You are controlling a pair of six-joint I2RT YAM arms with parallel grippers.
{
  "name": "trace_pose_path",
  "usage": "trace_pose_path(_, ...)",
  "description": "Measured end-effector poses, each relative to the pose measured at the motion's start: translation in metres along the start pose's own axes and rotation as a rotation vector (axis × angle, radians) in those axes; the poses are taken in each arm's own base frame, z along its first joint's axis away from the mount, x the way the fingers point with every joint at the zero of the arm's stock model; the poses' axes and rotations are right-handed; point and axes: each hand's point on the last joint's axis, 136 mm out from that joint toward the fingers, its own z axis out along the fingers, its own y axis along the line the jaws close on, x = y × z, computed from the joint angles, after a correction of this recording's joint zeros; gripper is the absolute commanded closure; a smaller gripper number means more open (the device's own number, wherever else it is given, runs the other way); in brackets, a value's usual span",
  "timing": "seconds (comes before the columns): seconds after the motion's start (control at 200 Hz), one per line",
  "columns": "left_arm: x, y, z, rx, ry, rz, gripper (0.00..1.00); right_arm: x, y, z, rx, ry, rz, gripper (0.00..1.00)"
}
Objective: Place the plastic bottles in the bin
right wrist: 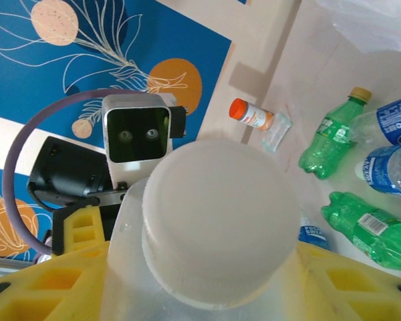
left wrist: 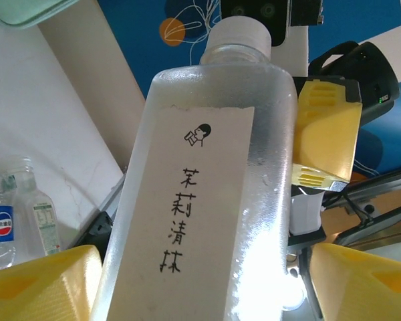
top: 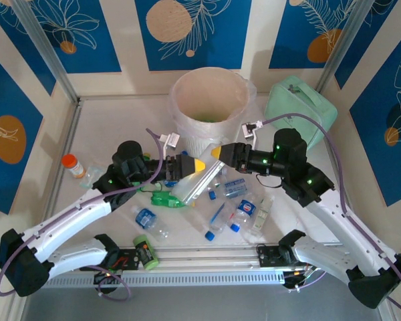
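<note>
The tabletop [top: 107,127] is closed on three sides by walls, and a metal rail [top: 207,257] runs along its near edge. The bin [top: 187,83] stands at the far edge, in the middle. The case [top: 301,110] lies just beside it in the far right corner. The far left part of the tabletop is bare, so there is free room there. On that side only the jar [top: 72,164] stands, near the left edge. The can [top: 144,252] lies at the rail.

The loose bottles [top: 240,207] are spread between the two arms, from the middle to the rail, and they leave little free surface there. A green one [top: 167,199] lies under the left wrist.

Both arms come from the near corners and slant inward, with the elbows low and the wrists turned to each other. The left gripper [top: 192,167] and the right gripper [top: 218,152] meet almost tip to tip, just in front of the bin. The right wrist is near the case.

Between them is the frosted bottle [top: 197,184] with a white label. It is tilted and lies before the bin, not over its mouth. The right jaws are closed on its shoulder, just under the cap. The left jaws stand on both sides of its body. One finger [left wrist: 40,284] seems to touch it, but beside the other I see a bright gap, so I cannot tell whether they grip.
</note>
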Motion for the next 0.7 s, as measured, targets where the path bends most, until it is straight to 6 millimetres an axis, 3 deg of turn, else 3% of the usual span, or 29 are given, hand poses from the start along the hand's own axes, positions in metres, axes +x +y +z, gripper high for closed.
trace_pose_path(0.7, 0.0029, 0.0045, 0.0058, 0.058, 0.020, -0.053, 0.24, -0.0008, -0.0009, 0.0005, 0.021, -0.031, -0.004, 0.53)
